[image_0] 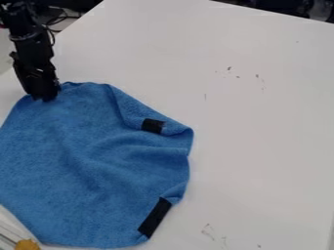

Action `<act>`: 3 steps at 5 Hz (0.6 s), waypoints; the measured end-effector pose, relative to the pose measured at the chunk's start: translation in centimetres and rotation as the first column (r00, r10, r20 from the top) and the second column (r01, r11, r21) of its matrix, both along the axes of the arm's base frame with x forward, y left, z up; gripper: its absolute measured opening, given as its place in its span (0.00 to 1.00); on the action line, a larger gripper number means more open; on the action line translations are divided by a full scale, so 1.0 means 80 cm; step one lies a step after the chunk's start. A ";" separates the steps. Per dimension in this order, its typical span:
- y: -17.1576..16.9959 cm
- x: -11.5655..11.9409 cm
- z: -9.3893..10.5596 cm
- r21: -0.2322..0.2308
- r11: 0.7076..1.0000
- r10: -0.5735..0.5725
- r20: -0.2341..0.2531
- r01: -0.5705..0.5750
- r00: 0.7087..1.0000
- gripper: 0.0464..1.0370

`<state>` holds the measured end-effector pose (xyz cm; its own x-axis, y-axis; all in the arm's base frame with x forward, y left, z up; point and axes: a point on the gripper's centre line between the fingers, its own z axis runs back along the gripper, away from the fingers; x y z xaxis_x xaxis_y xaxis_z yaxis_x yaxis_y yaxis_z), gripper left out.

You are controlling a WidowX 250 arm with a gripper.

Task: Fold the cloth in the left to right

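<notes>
A blue cloth (pixel 78 156) lies spread with soft wrinkles on the left part of the white table. Its upper right edge is folded over in a flap, and a black patch (pixel 153 126) sits on that side; a longer black strip (pixel 155 217) lies at its lower right edge. The gripper (pixel 46 96) hangs down at the cloth's upper left edge, its tip at the fabric. Whether it holds any cloth there is hidden.
The white table (pixel 261 122) bears a few small dark marks. At the lower left corner is a yellow-orange object (pixel 27 244) beside a clear, pale-edged item. Dark cables hang behind the arm, past the table's upper left edge.
</notes>
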<state>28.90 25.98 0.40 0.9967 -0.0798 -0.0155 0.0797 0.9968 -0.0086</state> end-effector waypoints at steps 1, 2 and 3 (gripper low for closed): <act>-0.008 -0.005 0.000 0.005 1.000 -0.004 0.018 0.004 1.000 0.34; -0.013 -0.008 0.001 0.009 1.000 -0.017 0.031 0.017 0.999 0.14; -0.011 -0.007 0.006 0.010 0.999 -0.032 0.013 0.031 0.999 0.05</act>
<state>28.36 25.08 0.91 0.9938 -0.1112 -0.0029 0.1112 0.9938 0.0026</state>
